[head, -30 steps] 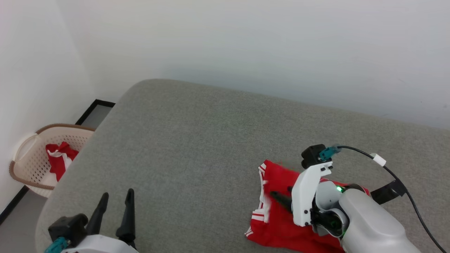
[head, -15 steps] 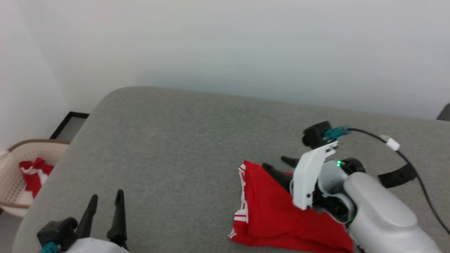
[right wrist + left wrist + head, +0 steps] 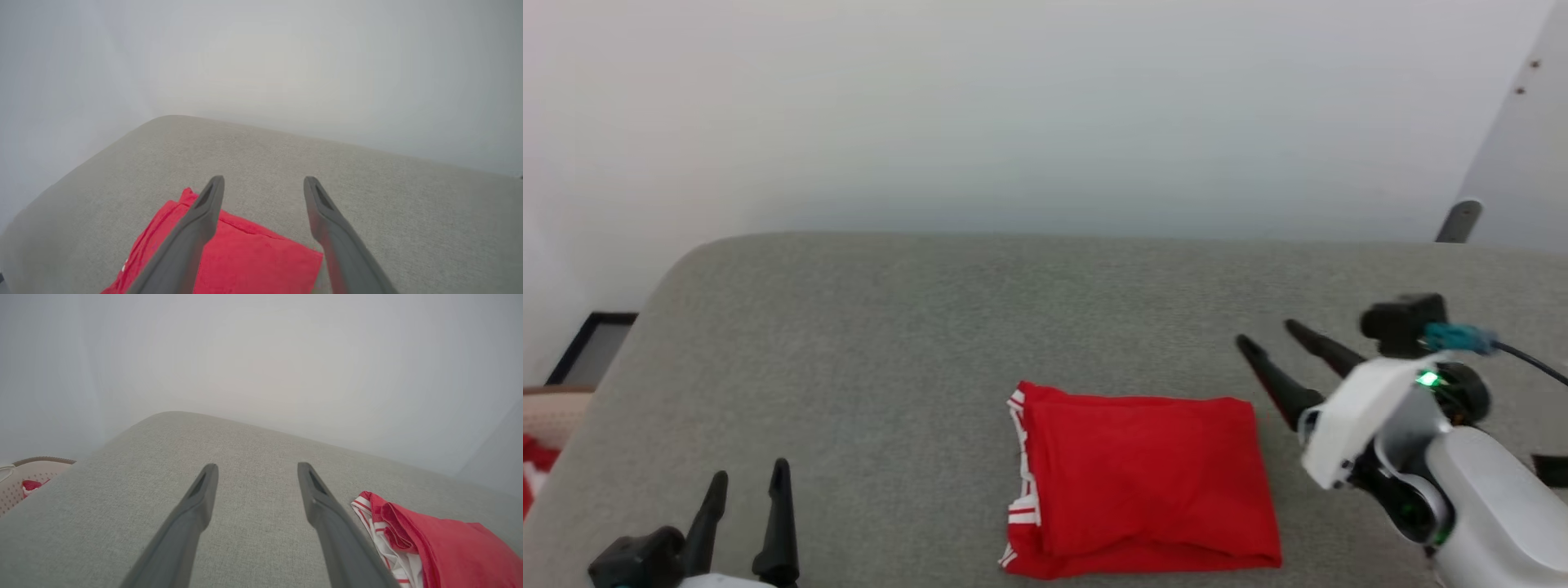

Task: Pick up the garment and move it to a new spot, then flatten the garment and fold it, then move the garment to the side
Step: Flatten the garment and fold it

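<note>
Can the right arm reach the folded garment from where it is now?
Probably yes. The right gripper hangs open beside the garment, just off its right edge and apart from it, and nothing stands between them on the grey cushion.

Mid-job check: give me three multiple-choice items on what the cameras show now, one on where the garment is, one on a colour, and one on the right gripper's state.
1. The garment lies:
A. in a basket
B. folded on the grey pad
C. on the floor

2. Its trim stripes are:
A. red and white
B. blue and white
C. black and yellow

3. The right gripper is:
A. shut on the garment
B. open, off the garment
C. shut, off the garment

Answers:
1 B, as the head view shows it folded on the pad.
2 A, as the left wrist view shows the red-and-white edge.
3 B, as its fingers stand apart, to the right of the garment in the head view.
</note>
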